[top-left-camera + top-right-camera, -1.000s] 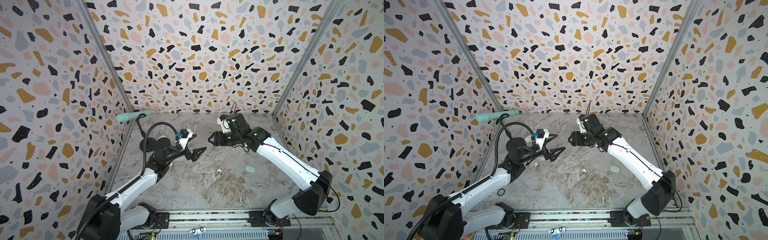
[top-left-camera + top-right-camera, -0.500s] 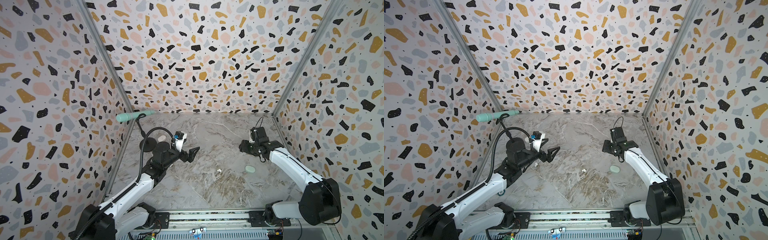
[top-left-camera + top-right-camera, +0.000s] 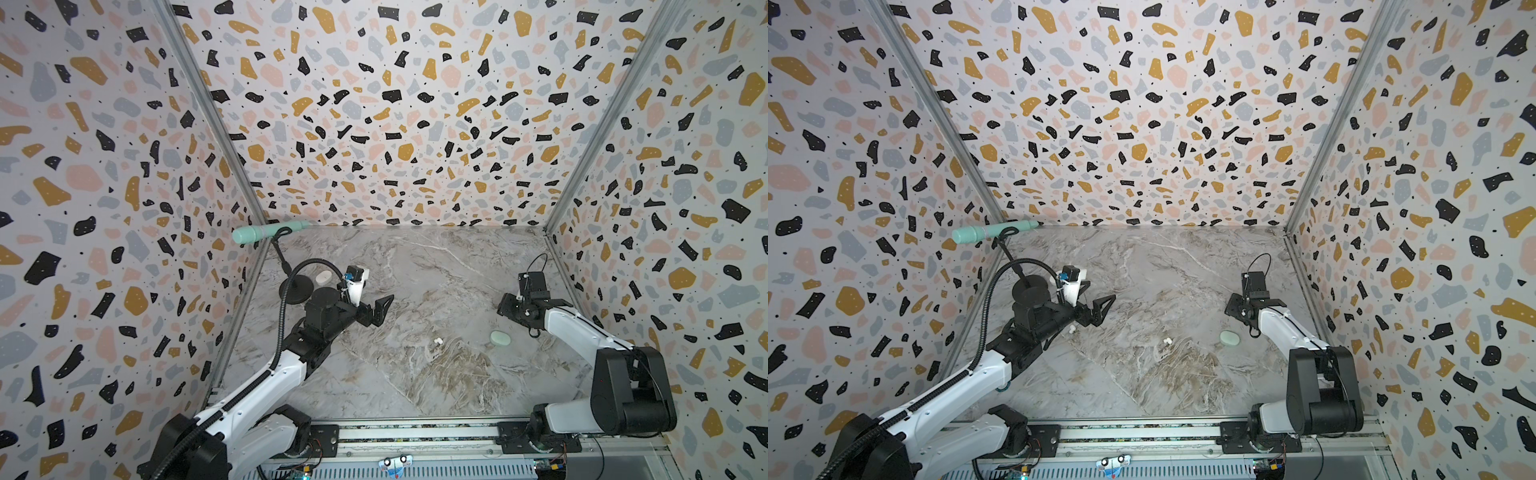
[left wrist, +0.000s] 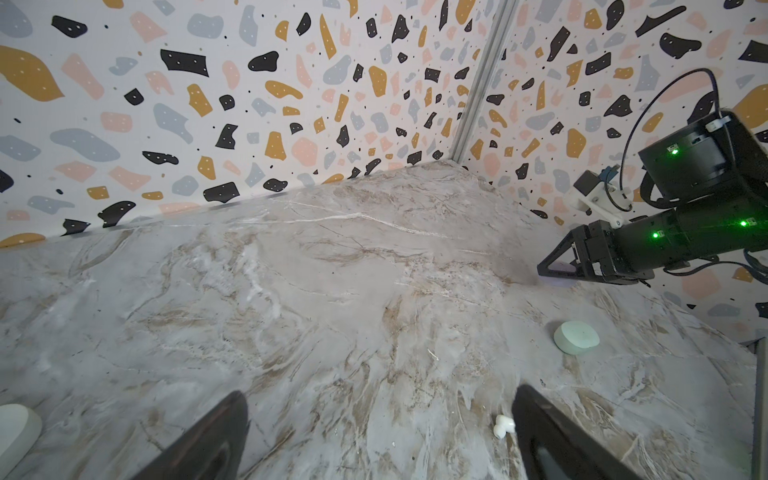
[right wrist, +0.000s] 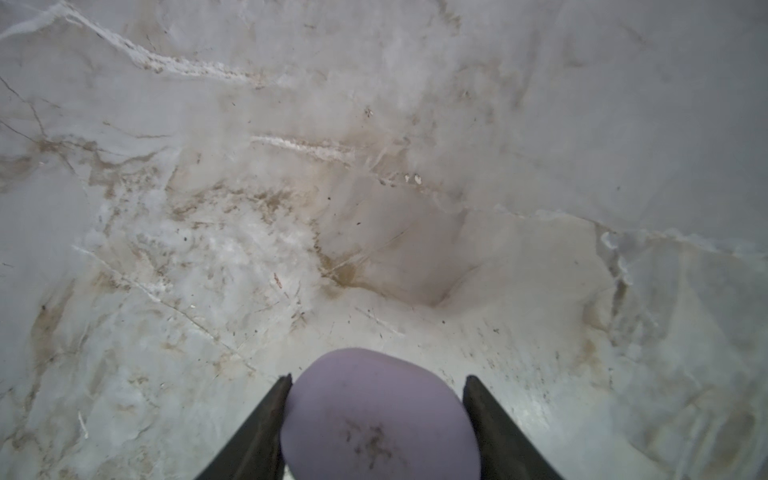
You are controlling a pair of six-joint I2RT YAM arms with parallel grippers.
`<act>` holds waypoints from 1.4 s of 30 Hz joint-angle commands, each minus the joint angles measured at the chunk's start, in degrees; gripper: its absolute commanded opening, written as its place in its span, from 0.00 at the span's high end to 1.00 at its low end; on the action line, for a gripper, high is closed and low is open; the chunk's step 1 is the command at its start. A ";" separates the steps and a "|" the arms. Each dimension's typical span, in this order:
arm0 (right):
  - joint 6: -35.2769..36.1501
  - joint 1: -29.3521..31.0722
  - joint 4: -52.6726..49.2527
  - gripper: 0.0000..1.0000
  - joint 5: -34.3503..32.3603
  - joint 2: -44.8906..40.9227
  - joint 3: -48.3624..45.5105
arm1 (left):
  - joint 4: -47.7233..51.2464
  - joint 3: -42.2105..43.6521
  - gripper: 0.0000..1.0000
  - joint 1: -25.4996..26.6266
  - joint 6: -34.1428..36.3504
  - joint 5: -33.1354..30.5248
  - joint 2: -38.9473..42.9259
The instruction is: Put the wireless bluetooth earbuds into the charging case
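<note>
My right gripper, clamped on the lavender case, had pulled back from mid-table to just beyond the mint case. My left gripper, wide open and empty, was well left of it. A white earbud lay near its left.

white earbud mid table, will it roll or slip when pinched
The white earbud looks tiny and glossy, so probably light and apt to squirt from a pinch. Its stubby stem suggests it would pivot rather than roll far. On the smooth marble table, a push likely slides it.
</note>
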State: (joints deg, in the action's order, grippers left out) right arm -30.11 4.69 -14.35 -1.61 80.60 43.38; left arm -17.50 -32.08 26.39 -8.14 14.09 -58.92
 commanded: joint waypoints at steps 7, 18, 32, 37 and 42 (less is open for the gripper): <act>-0.13 -0.89 3.68 0.47 -1.12 2.50 -2.26 | -0.11 -0.47 0.00 0.06 0.64 -1.98 0.12; -0.39 -0.92 3.01 0.39 -1.55 3.40 -2.77 | 1.65 -1.14 0.00 0.06 1.10 -3.70 0.01; 0.13 -0.98 -0.38 0.20 -1.04 0.72 -1.40 | 7.02 -2.98 0.00 0.06 1.81 -7.98 -0.16; 1.21 -0.94 -3.45 0.15 -1.55 -2.77 0.23 | 9.04 -4.63 0.00 0.06 2.12 -9.99 -1.69; 1.76 -0.74 -6.57 0.11 -1.09 -6.76 1.68 | 13.79 -8.04 0.00 -0.11 3.12 -13.43 -4.33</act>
State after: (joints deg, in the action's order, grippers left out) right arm -29.23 3.86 -17.08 -2.42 76.55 42.65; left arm -6.04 -37.47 26.39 -6.46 3.44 -62.48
